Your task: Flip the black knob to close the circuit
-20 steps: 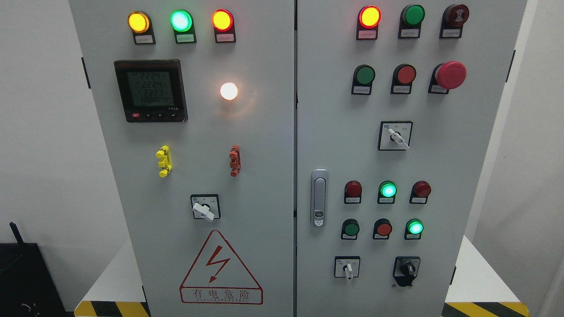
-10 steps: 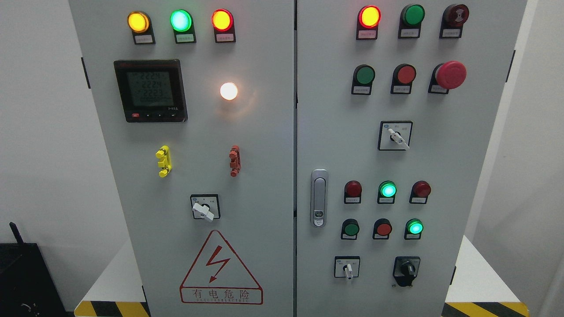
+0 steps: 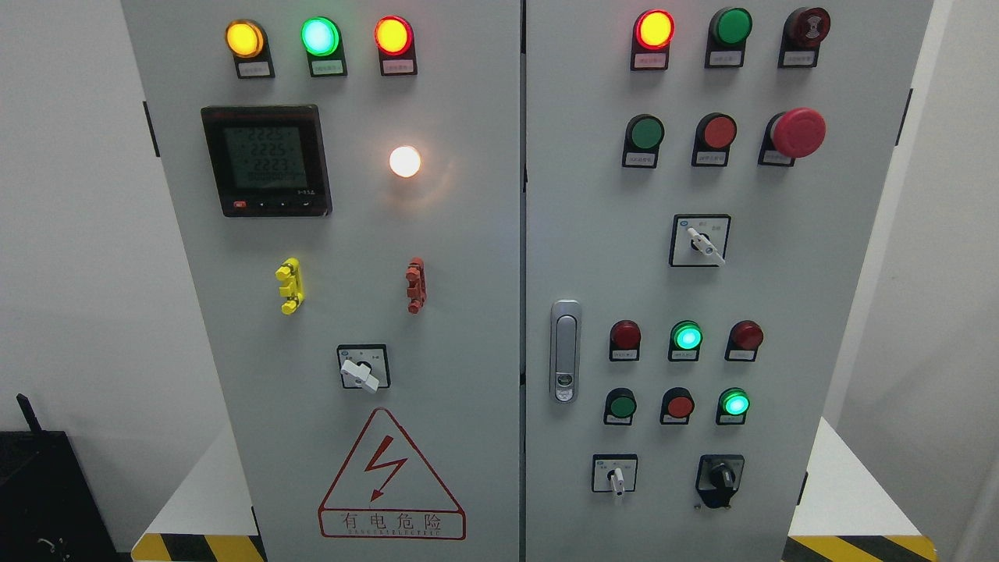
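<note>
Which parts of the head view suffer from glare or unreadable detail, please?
Head view: the white lamp blows out and throws a warm halo on the cabinet; the small button labels are too fine to read; the meter digits are faint; the black knob is sharp and evenly lit.

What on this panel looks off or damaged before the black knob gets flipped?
Nothing stands out. The black knob at the lower right of the cabinet looks intact, the lamps and switches sit straight, and the warning sign is flat and whole. No hand is in view.
</note>
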